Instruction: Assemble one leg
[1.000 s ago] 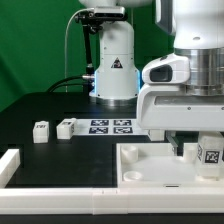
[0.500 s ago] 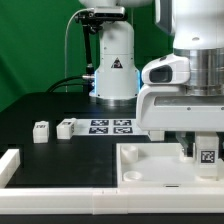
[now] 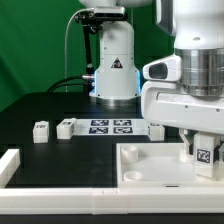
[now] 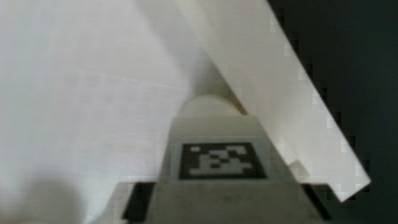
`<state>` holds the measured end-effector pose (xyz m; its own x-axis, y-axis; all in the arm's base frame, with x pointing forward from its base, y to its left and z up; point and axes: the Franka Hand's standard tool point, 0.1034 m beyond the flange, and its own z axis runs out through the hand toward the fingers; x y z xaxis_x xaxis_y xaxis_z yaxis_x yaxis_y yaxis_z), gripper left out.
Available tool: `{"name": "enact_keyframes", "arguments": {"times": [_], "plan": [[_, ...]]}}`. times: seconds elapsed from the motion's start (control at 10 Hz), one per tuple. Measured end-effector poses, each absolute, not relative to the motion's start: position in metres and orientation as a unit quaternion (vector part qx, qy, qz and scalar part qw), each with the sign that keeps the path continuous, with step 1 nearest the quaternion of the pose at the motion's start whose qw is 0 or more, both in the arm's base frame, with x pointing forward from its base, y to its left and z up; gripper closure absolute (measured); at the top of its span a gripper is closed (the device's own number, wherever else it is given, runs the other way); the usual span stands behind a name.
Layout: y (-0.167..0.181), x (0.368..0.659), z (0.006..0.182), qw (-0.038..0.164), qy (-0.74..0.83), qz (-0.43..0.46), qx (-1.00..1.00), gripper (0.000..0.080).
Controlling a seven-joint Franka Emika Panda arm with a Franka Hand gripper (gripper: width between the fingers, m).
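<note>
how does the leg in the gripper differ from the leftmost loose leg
The held leg is clamped in the gripper; the loose leg lies untouched. The held leg is at the tabletop's corner on the exterior view's right; the loose leg rests on the black table at its left. Both are small white blocks.

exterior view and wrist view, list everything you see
table: one, black
tabletop: one, white, exterior view's right front
marker board: one, white, black tags, table centre
loose legs: two, white, table at exterior view's left
small part: one, white, beside marker board
leg: one, white, tagged, held over the tabletop
rail: one, white, near edge
arm: one, white, base at back
gripper: one, shut on the leg
</note>
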<state>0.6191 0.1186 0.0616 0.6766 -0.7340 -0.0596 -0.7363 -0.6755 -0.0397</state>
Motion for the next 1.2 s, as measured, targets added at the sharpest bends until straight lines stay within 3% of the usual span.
{"name": "enact_keyframes", "arguments": {"times": [0.5, 0.6, 0.7, 0.8, 0.9, 1.0, 1.2], "plan": [[0.1208, 0.6187, 0.0604, 0.02, 0.64, 0.022, -0.768, 0.0522], [0.123, 0.6183, 0.06, 0.023, 0.677, 0.027, -0.735, 0.0425], [0.1234, 0.6182, 0.0599, 0.024, 0.666, 0.027, -0.745, 0.0425], [0.1247, 0.618, 0.0601, 0.024, 0.665, 0.027, -0.746, 0.0244], [0.1278, 0.6179, 0.061, 0.025, 0.635, 0.025, -0.772, 0.0244], [0.1275, 0.6179, 0.0607, 0.027, 0.569, 0.022, -0.822, 0.0169], [0.1252, 0.6178, 0.0598, 0.03, 0.453, 0.018, -0.891, 0.0156]]}}
